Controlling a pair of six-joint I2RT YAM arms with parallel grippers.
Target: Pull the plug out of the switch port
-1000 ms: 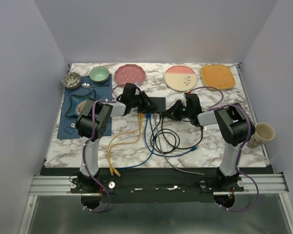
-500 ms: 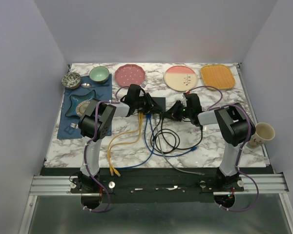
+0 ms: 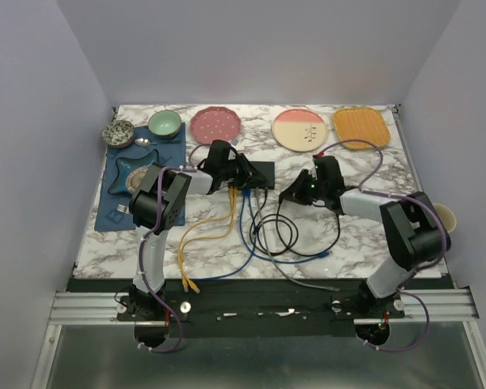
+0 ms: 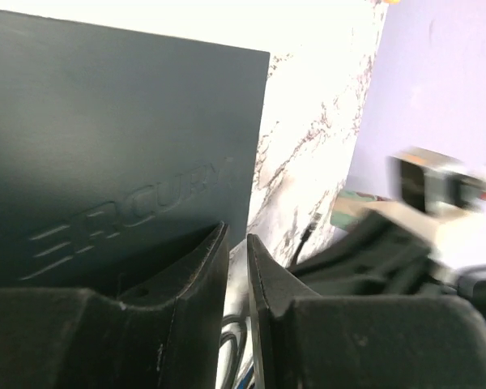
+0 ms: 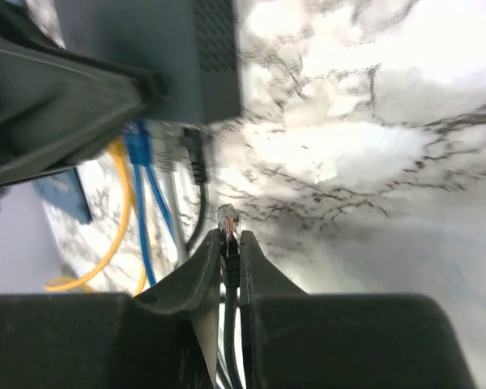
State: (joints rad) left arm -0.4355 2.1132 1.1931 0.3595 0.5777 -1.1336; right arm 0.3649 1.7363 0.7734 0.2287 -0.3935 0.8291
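Observation:
The switch [image 3: 259, 172] is a flat black box at the table's middle; its top fills the left part of the left wrist view [image 4: 105, 138]. My left gripper [image 3: 243, 175] rests shut and empty at the switch's edge, its tips [image 4: 236, 237] almost touching. My right gripper [image 3: 287, 195] is shut on a clear plug [image 5: 228, 219] with a black cable. The plug is out of its port and a short way from the switch's socket edge [image 5: 215, 61]. Blue cables [image 5: 142, 162], a yellow cable [image 5: 121, 219] and another black plug [image 5: 196, 158] remain at the sockets.
Loops of black, blue, yellow and grey cable [image 3: 275, 235] lie in front of the switch. Plates [image 3: 299, 128] and bowls [image 3: 164, 123] line the back edge. A blue mat [image 3: 117, 212] lies at the left. A paper cup [image 3: 445, 215] stands behind my right arm.
My right gripper has drawn back to the right, away from the switch, with the black cable's plug in it; its elbow swung right. My left gripper stayed on the switch.

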